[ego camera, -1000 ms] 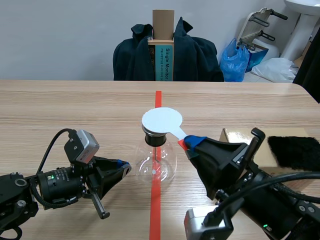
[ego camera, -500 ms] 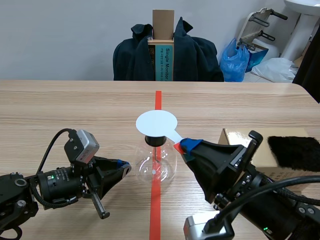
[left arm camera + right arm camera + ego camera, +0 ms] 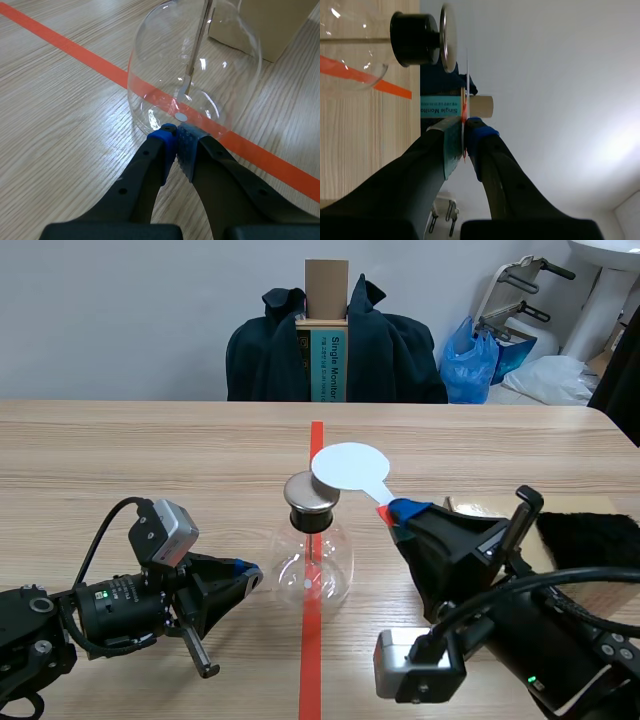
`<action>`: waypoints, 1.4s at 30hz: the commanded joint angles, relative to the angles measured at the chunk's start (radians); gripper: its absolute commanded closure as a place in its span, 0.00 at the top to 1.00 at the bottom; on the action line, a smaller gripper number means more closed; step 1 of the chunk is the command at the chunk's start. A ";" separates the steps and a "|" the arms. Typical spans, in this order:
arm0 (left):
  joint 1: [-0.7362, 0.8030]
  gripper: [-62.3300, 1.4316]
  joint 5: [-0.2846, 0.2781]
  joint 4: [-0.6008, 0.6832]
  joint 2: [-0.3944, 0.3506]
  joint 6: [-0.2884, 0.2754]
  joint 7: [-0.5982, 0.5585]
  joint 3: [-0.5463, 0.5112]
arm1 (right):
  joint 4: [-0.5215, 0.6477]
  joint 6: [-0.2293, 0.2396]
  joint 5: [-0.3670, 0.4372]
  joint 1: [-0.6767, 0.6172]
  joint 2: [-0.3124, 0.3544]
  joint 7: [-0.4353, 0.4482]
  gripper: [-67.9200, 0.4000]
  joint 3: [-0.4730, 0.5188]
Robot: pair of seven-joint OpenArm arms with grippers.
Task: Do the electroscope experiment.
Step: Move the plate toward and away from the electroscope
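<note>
Nearest you, low on the left, your left gripper (image 3: 250,573) lay on the table (image 3: 150,460) with its blue pads (image 3: 164,145) pressed together on nothing. Its tips were right at the foot of the glass flask (image 3: 195,75). Across from it, your right gripper (image 3: 393,512) was raised with its fingers pinching the stem of the white disc paddle (image 3: 349,465). The flask stood at the middle of the table on the orange-red tape line (image 3: 312,660), with a thin rod (image 3: 197,45) hanging inside the bulb. You had the paddle's disc just beside the flask's metal cap (image 3: 312,493); your right wrist view showed a narrow gap between them. Right of the flask sat a cardboard box (image 3: 462,508) with a black furry cloth (image 3: 590,540) on it. Beyond the table stood a chair draped in a dark jacket (image 3: 395,350).
</note>
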 commanded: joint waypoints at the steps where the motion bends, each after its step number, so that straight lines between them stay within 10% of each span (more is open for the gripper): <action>1: -0.013 0.07 -0.010 0.026 0.002 -0.002 -0.010 -0.002 | 0.014 -0.022 0.006 0.000 0.009 -0.018 0.02 0.028; 13: -0.013 0.07 -0.010 0.026 0.002 -0.002 -0.010 -0.002 | 0.041 -0.147 0.006 -0.086 0.009 -0.174 0.02 0.121; 32: -0.010 0.07 -0.010 0.026 -0.001 -0.001 -0.010 -0.003 | 0.487 -0.147 0.140 -0.439 0.013 -0.190 0.02 0.550; 42: 0.116 0.07 -0.018 0.255 -0.152 -0.007 -0.008 -0.062 | 0.582 -0.147 0.241 -0.533 0.008 -0.177 0.02 0.702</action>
